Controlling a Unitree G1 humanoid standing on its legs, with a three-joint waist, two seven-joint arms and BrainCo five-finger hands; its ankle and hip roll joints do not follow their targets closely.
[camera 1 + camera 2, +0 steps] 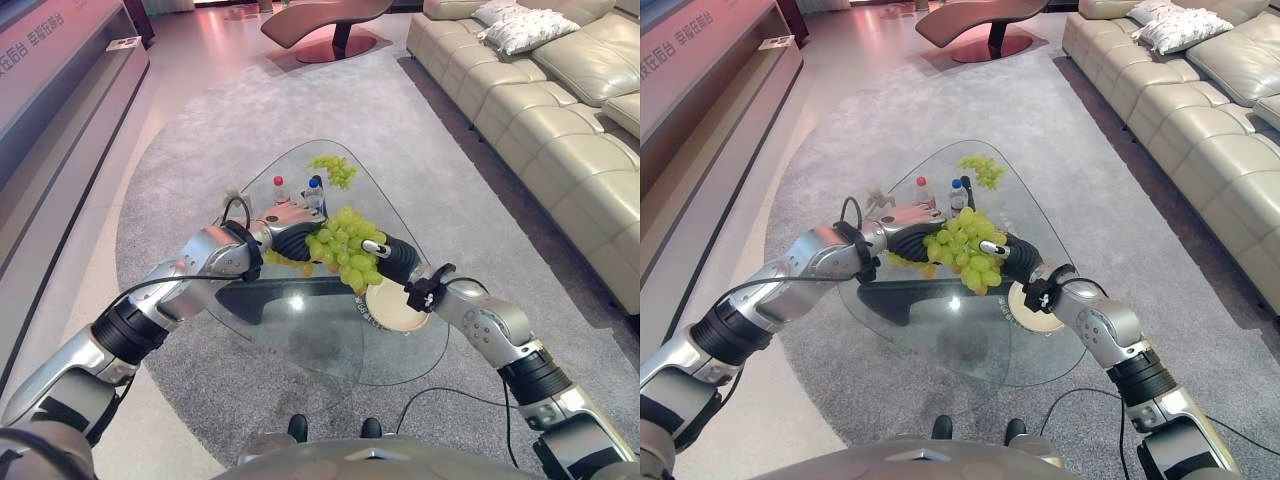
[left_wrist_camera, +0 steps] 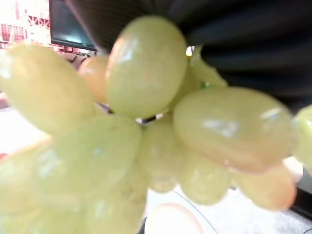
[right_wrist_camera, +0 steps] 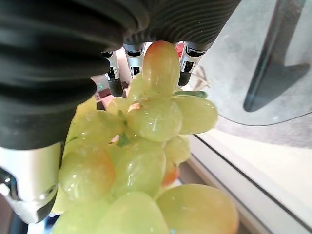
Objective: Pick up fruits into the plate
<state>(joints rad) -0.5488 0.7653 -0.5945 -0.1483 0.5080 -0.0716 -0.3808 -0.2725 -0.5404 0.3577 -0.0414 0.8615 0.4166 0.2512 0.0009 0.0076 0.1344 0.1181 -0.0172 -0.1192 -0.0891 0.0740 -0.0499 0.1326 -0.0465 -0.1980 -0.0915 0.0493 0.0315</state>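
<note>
A big bunch of green grapes (image 1: 345, 250) hangs above the glass table (image 1: 300, 330), held by my left hand. My left hand (image 1: 288, 238) comes in from the left with its fingers closed on the bunch's left side, and grapes (image 2: 146, 126) crowd right against its wrist view. From the right, my right hand (image 1: 396, 260) reaches to the bunch's top, its fingers still open. A pale round plate (image 1: 396, 308) lies on the glass just under my right wrist. A second, smaller grape bunch (image 1: 335, 170) rests at the table's far end.
Two small water bottles (image 1: 281, 190) (image 1: 315, 192) stand on the glass just beyond my hands. The table sits on a grey round rug (image 1: 190, 160). A beige sofa (image 1: 560, 110) runs along the right, and a low lounge chair (image 1: 330, 22) stands far off.
</note>
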